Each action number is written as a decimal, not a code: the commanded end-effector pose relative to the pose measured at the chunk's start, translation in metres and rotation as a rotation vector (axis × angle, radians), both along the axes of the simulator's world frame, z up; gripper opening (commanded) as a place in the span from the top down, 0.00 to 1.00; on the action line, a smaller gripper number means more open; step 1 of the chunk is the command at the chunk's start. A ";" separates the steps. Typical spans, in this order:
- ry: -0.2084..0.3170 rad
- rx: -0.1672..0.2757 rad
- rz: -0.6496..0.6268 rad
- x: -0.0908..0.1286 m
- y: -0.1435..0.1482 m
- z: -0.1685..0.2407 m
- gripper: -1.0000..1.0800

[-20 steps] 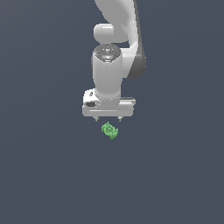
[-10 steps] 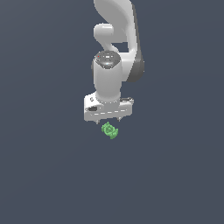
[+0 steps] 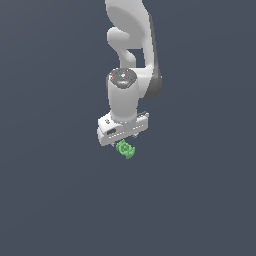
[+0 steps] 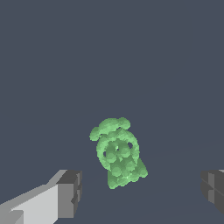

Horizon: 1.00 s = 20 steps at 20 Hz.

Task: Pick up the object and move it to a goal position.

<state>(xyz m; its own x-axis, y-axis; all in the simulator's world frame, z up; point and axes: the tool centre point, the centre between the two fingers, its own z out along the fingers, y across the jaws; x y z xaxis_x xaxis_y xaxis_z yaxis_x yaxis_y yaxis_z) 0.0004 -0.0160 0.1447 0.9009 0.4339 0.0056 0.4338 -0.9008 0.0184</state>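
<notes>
The object is a tiny bright green knobbly piece with lobes and a dark centre. It lies on the dark grey floor just under the white hand in the exterior view. In the wrist view the object sits between and a little beyond the two fingers. My gripper hangs right above it, pointing down. In the wrist view my gripper is open, with one finger pad on one side and the other pad far off on the other side. Neither pad touches the object.
A plain dark grey floor fills both views. The white arm rises from the hand to the picture's upper edge.
The hand has come down a little toward the object and its wrist has twisted slightly. The green object has not moved.
</notes>
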 end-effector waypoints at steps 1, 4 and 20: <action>0.004 0.001 0.070 -0.002 0.000 -0.007 0.04; 0.007 0.003 0.149 -0.005 0.001 -0.015 0.04; 0.015 0.012 0.352 -0.013 0.004 -0.036 0.04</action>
